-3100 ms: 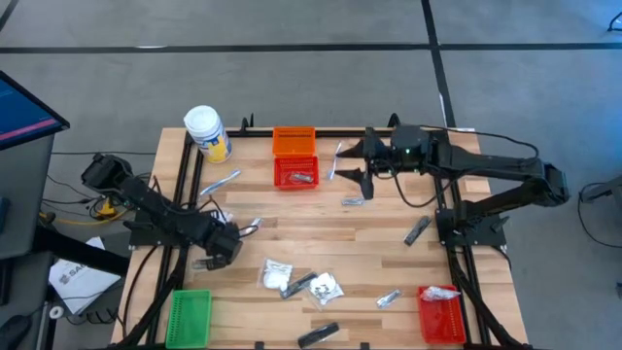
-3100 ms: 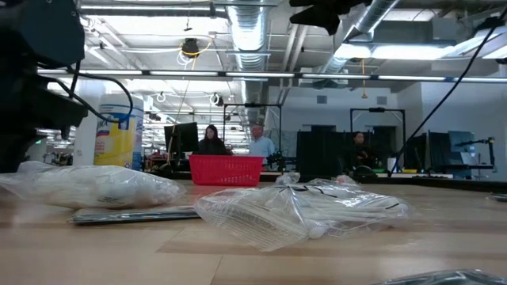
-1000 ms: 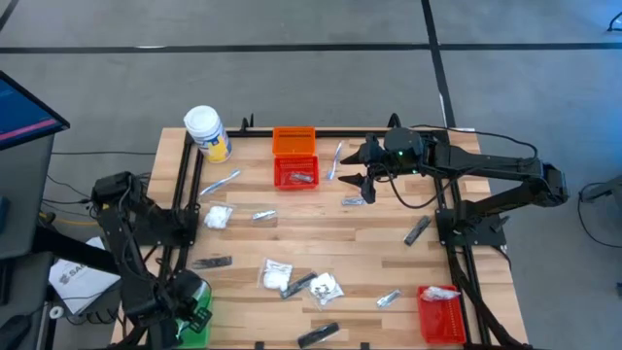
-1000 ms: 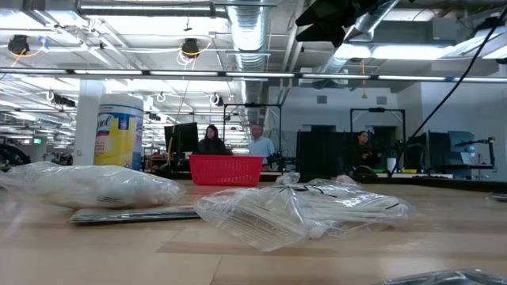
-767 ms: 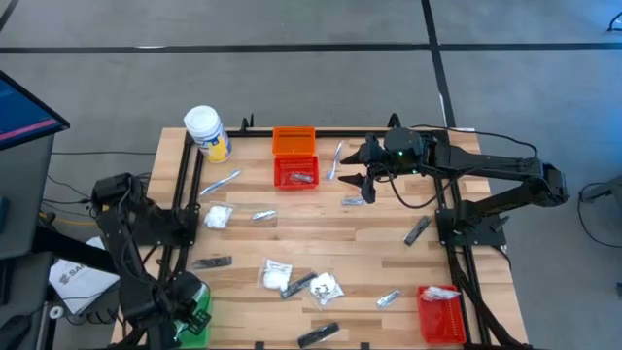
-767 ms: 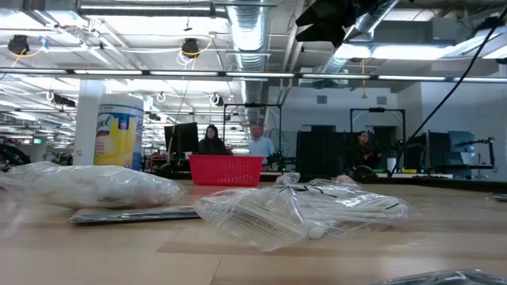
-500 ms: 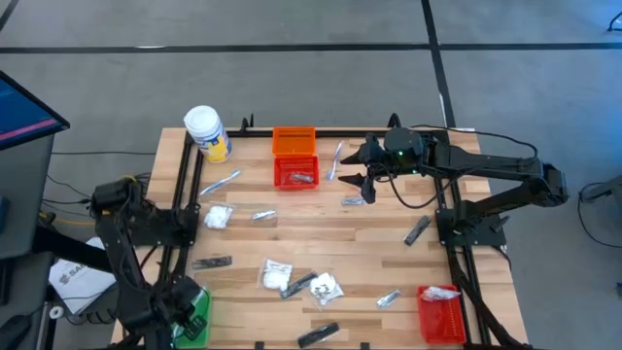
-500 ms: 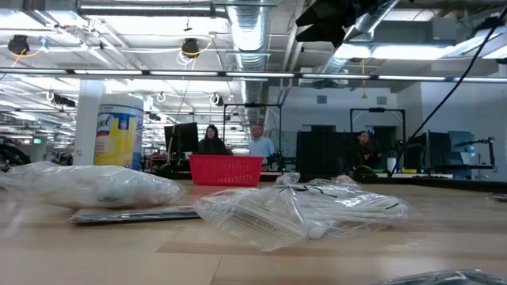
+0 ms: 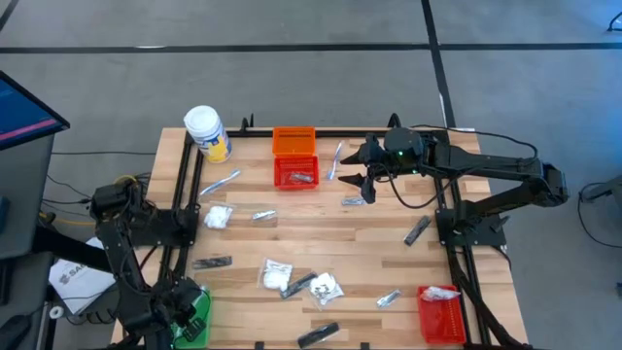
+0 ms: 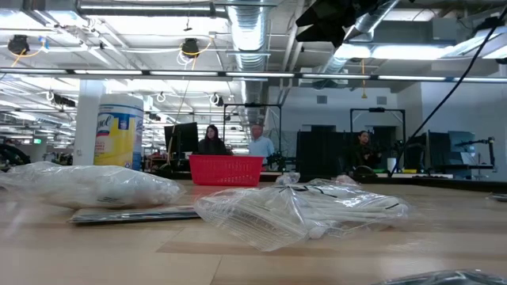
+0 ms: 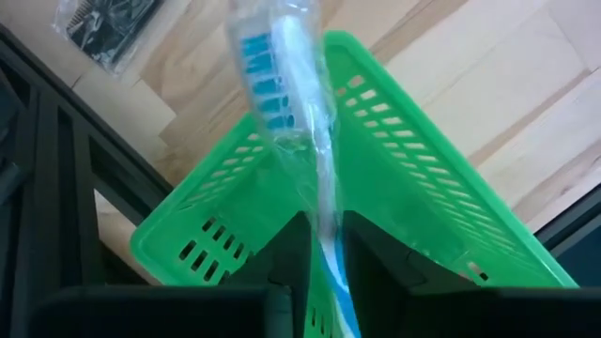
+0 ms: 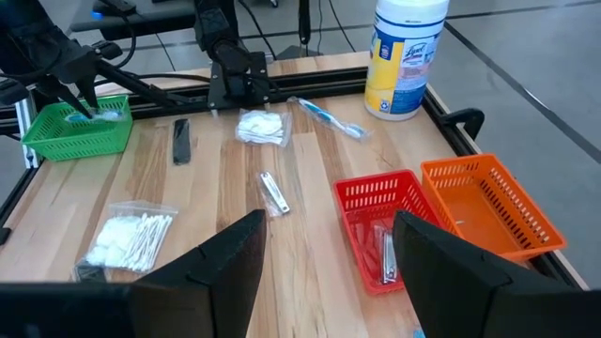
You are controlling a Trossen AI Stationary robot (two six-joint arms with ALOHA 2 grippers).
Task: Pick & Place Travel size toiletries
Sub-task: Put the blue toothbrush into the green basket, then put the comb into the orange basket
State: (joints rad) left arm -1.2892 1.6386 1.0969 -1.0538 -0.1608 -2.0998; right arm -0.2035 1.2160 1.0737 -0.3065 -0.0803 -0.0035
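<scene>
My left gripper [image 11: 324, 230] hangs over the green basket [image 11: 451, 188] at the table's near-left corner [image 9: 180, 303], shut on a clear-wrapped toothbrush [image 11: 282, 84] with blue bristles. My right gripper [image 9: 362, 170] hovers open above the far side, beside the red basket [image 9: 295, 173]; its fingers touch nothing. Lying flat on the wood are white packets [image 9: 217, 216] [image 9: 276, 275], a foil sachet [image 9: 263, 216], dark wrapped combs and another wrapped toothbrush [image 9: 221, 183]. My left gripper pinches the wrapped toothbrush between its two fingers on the white handle [image 11: 324, 211], coming from above and pointing down. The brush runs on past the fingertips along them, its bristle end [image 11: 268, 75] ahead over the green basket's corner. Whether that end touches the basket I cannot tell.
An orange basket [image 9: 293, 141] stands behind the red one, and a second red basket [image 9: 440, 313] sits at the near-right corner. A white jar with a yellow label [image 9: 207, 132] is at the far-left corner. More sachets [image 9: 389, 298] [image 9: 417, 230] lie on the right half.
About three seconds ago my left gripper was over the table's left middle; it has since swung to the green basket at the near-left corner. In the last second it has only edged slightly toward that corner, staying shut on the toothbrush.
</scene>
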